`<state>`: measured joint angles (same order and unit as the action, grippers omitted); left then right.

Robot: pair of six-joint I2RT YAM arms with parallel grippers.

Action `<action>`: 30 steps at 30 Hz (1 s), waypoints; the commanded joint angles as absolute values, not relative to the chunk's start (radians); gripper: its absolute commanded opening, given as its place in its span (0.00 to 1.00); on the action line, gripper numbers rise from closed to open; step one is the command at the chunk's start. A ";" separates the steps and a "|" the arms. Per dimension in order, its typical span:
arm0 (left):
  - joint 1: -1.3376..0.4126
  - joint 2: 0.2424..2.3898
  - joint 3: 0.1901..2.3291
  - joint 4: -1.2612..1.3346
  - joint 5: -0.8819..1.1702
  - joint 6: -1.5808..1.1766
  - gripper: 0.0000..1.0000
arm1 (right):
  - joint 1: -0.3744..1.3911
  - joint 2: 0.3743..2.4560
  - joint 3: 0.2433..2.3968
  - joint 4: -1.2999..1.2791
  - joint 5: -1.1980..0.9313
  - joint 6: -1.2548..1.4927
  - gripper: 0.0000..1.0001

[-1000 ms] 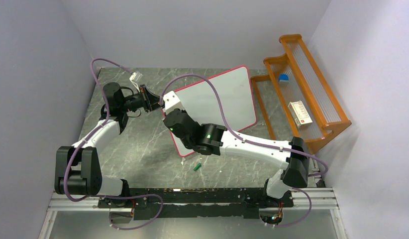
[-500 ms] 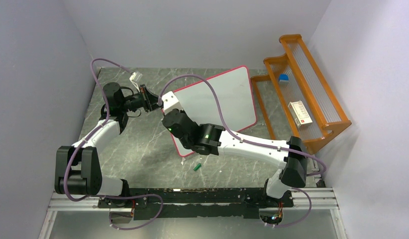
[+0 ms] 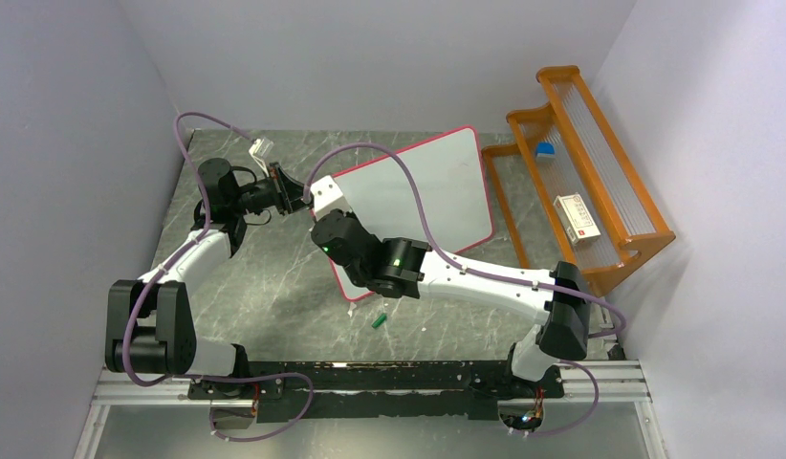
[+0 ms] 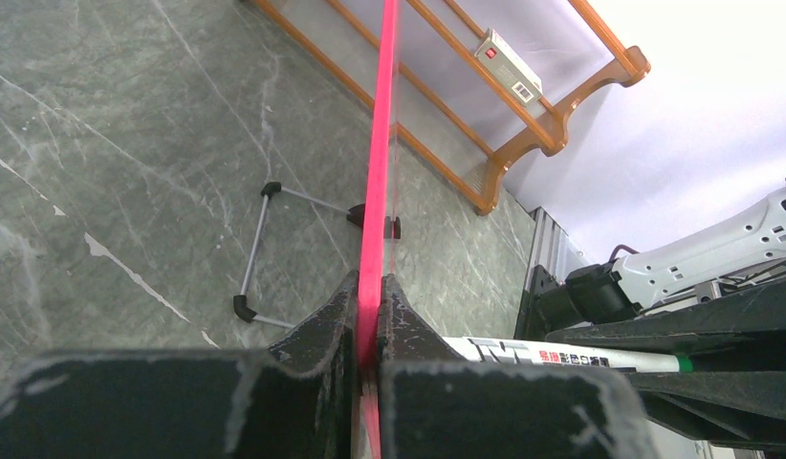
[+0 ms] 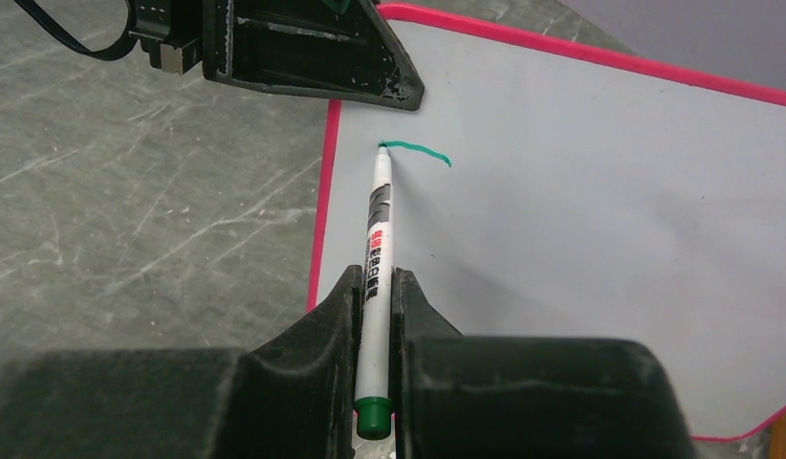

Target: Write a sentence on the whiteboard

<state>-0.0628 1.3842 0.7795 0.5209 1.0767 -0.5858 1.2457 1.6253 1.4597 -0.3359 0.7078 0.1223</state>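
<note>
Bracing the whiteboard (image 3: 437, 186) — first mark going on.
The left gripper (image 4: 370, 292) is clamping its edge to steady it; the right gripper (image 5: 375, 287) is grasping the marker (image 5: 378, 225), tip touching the green stroke (image 5: 420, 149).

A lab cell: bare walls (image 3: 370, 57) around a stone-patterned table (image 3: 274, 277).

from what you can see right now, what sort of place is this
Probably a robot lab test cell: two robot arms bolted to a metal rail at a stone-patterned table, plain walls boxing it in, and props: a whiteboard and an orange rack.
</note>
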 commanded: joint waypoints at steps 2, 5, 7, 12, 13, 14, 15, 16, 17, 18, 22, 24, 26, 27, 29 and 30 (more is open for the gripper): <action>-0.077 1.400 0.767 0.493 1.097 -0.582 0.05 | 1.247 1.636 1.492 -0.368 0.723 0.127 0.00; -0.077 1.401 0.765 0.498 1.098 -0.585 0.05 | 1.247 1.636 1.494 -0.386 0.720 0.136 0.00; -0.077 1.399 0.765 0.499 1.099 -0.586 0.05 | 1.247 1.634 1.493 -0.393 0.716 0.141 0.00; -0.077 1.397 0.764 0.498 1.096 -0.585 0.05 | 1.247 1.640 1.498 -0.420 0.708 0.152 0.00; -0.077 1.398 0.765 0.496 1.097 -0.585 0.05 | 1.247 1.641 1.500 -0.426 0.705 0.154 0.00; -0.077 1.399 0.765 0.496 1.097 -0.584 0.05 | 1.247 1.641 1.500 -0.431 0.703 0.157 0.00; -0.077 1.398 0.765 0.495 1.096 -0.584 0.05 | 1.248 1.642 1.500 -0.434 0.701 0.160 0.00; -0.077 1.397 0.765 0.495 1.095 -0.584 0.05 | 1.247 1.644 1.500 -0.440 0.699 0.162 0.00; -0.077 1.398 0.765 0.495 1.096 -0.584 0.05 | 1.248 1.645 1.501 -0.445 0.697 0.166 0.00; -0.077 1.398 0.765 0.495 1.095 -0.584 0.05 | 1.247 1.646 1.502 -0.451 0.696 0.168 0.00; -0.077 1.397 0.765 0.500 1.097 -0.587 0.05 | 1.248 1.647 1.506 -0.471 0.689 0.179 0.00; -0.077 1.397 0.767 0.493 1.096 -0.582 0.05 | 1.248 1.647 1.506 -0.479 0.687 0.182 0.00; -0.077 1.396 0.766 0.497 1.095 -0.585 0.05 | 1.247 1.648 1.506 -0.487 0.686 0.188 0.00; -0.077 1.397 0.766 0.496 1.096 -0.584 0.05 | 1.248 1.648 1.505 -0.490 0.686 0.191 0.00; -0.077 1.397 0.765 0.495 1.096 -0.584 0.05 | 1.247 1.646 1.502 -0.496 0.684 0.197 0.00; -0.077 1.397 0.765 0.495 1.096 -0.584 0.05 | 1.247 1.644 1.500 -0.500 0.683 0.199 0.00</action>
<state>-0.0628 1.3857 0.7795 0.5209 1.0760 -0.5850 1.2469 1.6318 1.4792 -0.4641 0.6868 0.1772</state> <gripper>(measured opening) 0.085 0.120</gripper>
